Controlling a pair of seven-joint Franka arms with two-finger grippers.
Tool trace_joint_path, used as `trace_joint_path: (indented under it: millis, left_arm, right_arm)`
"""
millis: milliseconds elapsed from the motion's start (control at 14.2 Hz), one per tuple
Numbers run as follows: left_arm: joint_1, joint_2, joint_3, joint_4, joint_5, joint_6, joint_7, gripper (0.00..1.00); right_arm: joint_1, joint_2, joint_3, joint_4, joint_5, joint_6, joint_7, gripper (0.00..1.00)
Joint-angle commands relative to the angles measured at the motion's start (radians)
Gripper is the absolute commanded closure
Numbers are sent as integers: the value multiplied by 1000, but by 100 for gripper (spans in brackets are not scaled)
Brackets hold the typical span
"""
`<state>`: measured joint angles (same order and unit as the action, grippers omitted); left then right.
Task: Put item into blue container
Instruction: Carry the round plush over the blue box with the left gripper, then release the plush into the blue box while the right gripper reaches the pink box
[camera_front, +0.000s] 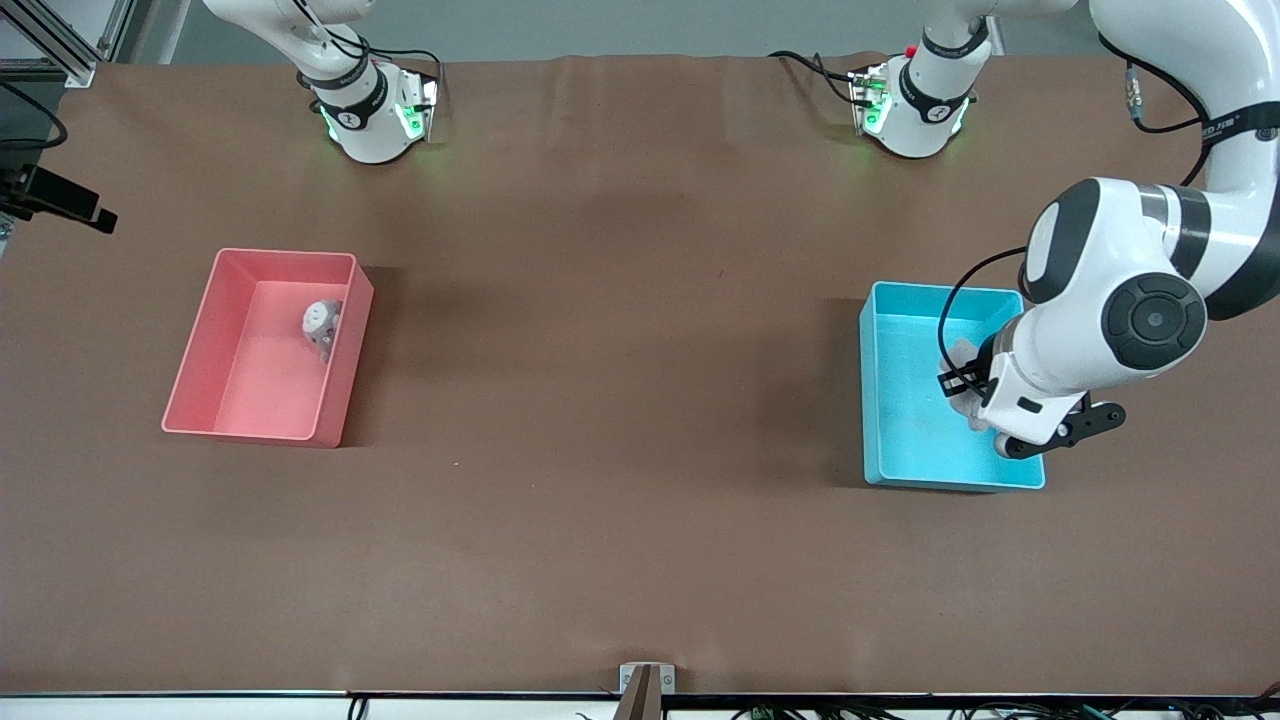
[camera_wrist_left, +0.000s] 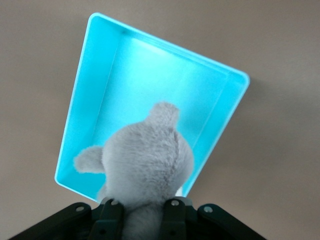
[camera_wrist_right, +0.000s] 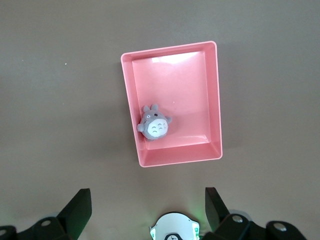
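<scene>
Blue container (camera_front: 915, 420) sits at three o'clock on the desk (camera_front: 620, 450). Above it hangs the left gripper (camera_wrist_left: 141, 220), fingers clenched on a grey plush toy (camera_wrist_left: 147, 167): carrying step. Next, probably lower and release. The right gripper (camera_wrist_right: 147, 210) waits, fingers spread, over the pink bin (camera_wrist_right: 210, 100).

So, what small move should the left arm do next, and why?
Probably open the left gripper and let go. It is shut on a grey plush toy and hangs over the blue container, so the toy should drop inside. The right gripper waits open, high over the pink bin.
</scene>
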<state>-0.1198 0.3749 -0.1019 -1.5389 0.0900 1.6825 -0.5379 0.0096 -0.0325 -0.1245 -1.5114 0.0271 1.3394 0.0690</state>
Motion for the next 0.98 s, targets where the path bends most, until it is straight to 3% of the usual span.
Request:
trace_joint_path:
  millis: [0,422,562,632,703,773,843,914]
  left_arm:
    - [12,-27,-9,-70,22,8,26,100]
    - [43,42,-9,-101,57,26,27,96]
    - [58,73,-9,-101,59,28,27,87]
    - [71,99,-9,-101,60,37,27,72]
    - [74,122,-9,-101,66,58,27,67]
    - [78,140,-7,-101,91,80,27,42]
    - [91,153,-8,-99,117,94,27,0]
    - [91,156,-9,-95,120,97,26,0]
  right_arm:
    - [-22,-20,57,-15,-42,-2,-2,0]
    - [-31,-21,54,0,-33,-29,0,0]
    - [-34,-21,52,26,-26,-55,0,0]
    - [-34,-21,54,30,-26,-57,0,0]
    - [-34,-21,54,40,-26,-55,0,0]
    - [-34,-21,54,54,-26,-55,-2,0]
    - [-33,-21,55,56,-26,-54,-2,0]
    - [-30,-23,58,56,-26,-46,-5,0]
